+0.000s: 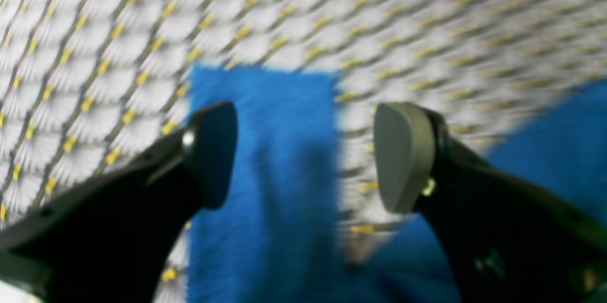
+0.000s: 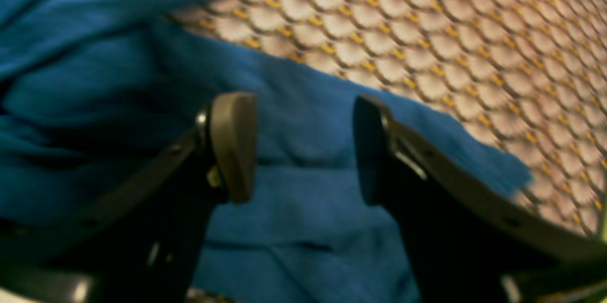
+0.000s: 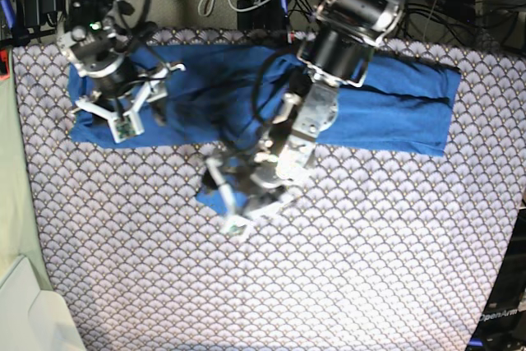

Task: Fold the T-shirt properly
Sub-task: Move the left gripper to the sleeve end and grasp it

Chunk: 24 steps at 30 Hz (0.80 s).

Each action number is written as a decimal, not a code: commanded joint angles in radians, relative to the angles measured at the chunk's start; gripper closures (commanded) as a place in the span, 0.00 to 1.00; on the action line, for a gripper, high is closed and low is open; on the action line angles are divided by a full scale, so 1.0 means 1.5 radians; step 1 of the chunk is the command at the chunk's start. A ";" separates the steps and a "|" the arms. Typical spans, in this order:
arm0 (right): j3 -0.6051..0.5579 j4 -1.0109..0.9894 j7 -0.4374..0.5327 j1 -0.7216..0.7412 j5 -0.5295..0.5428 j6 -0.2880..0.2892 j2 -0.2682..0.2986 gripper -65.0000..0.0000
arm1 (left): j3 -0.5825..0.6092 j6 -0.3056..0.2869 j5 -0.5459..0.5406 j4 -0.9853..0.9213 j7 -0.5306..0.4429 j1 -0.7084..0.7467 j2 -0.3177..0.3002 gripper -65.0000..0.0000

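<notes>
**Fold barely begun: shirt lies in a long band, both grippers empty**

The T-shirt (image 3: 386, 108) is spread along the far edge of the scallop-patterned cloth (image 3: 370, 269), as a long blue band running from one side of the base view to the other. Its long axis is laid roughly across the table, dipping slightly toward the near side at the end on that view's right. A narrow strip of it, judged to be a sleeve (image 1: 265, 151), hangs out of the band toward the middle of the table and points toward the near side.

The left gripper (image 1: 303, 156) is held over this strip with its jaws spread wide; nothing is gripped between them, and the blue fabric is seen through the gap. The right gripper (image 2: 303, 149) is poised over the end of the shirt on the base view's left, likewise wide apart and empty, with wrinkled fabric below it. Neither gripper touches the cloth; both wrist views are blurred.

By judgement, the task is at an early stage. The body appears gathered into a band, perhaps once doubled lengthwise, but the end under the right gripper is rumpled and the sleeve is not tucked in. The sleeve is left to be brought in and the band folded across its length.
</notes>
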 commanded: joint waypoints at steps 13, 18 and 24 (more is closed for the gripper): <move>0.015 0.014 0.018 -0.001 0.009 0.004 -0.001 0.49 | 0.095 -0.004 -0.087 -0.104 -0.113 -0.061 0.013 0.32; 0.015 0.014 0.018 -0.001 0.009 0.004 0.000 0.49 | 0.098 -0.004 -0.088 -0.121 -0.115 -0.062 0.013 0.32; 0.015 0.014 0.018 -0.001 0.009 0.004 0.001 0.49 | 0.100 -0.004 -0.085 -0.164 -0.159 -0.061 0.013 0.32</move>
